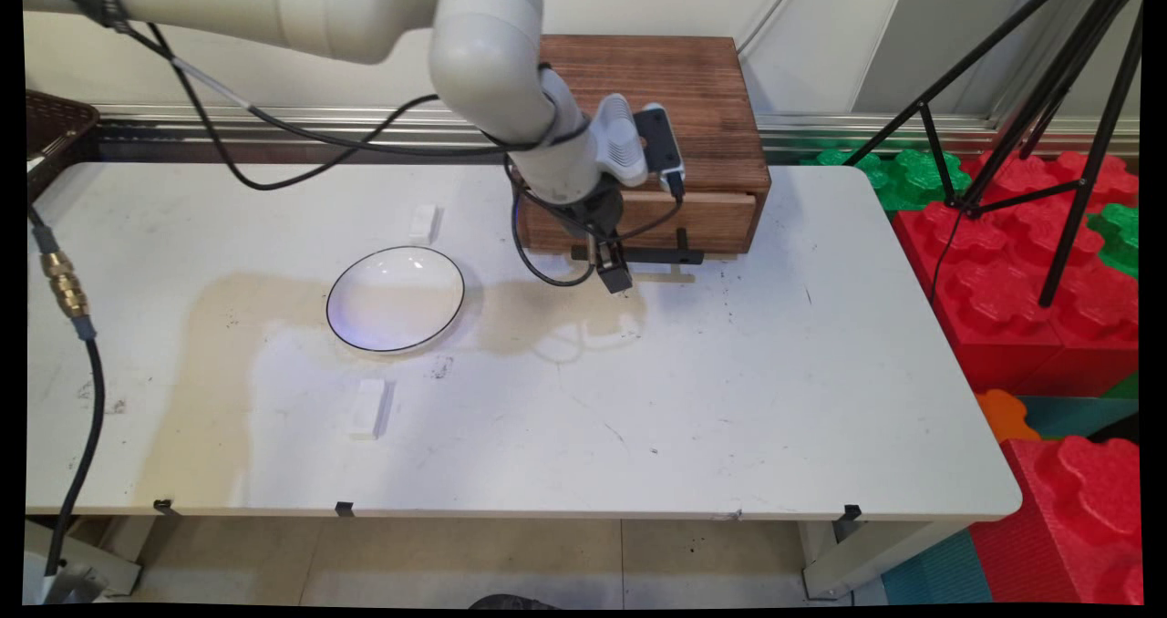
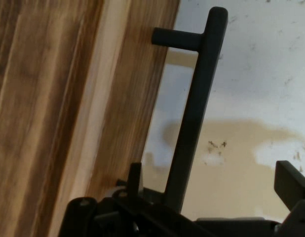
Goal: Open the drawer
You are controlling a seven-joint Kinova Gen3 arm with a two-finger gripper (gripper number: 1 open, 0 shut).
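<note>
A brown wooden box (image 1: 679,98) stands at the back of the white table (image 1: 775,399), with a drawer front (image 1: 720,219) (image 2: 58,98) along its bottom. The drawer carries a long black bar handle (image 1: 661,255) (image 2: 192,123). My gripper (image 1: 613,270) (image 2: 211,180) is down at the left end of this handle, just above the table. In the hand view it is open, one fingertip (image 2: 135,174) on the drawer side of the bar and the other (image 2: 290,181) on the table side, so the bar runs between them. It holds nothing.
A white plate with a dark rim (image 1: 396,299) lies left of the gripper partly in the arm's tan shadow. Two small white blocks (image 1: 423,223) (image 1: 369,408) lie behind and in front of the plate. A dark basket (image 1: 55,126) sits far left; a tripod (image 1: 1048,98) and red foam blocks (image 1: 1030,299) stand right.
</note>
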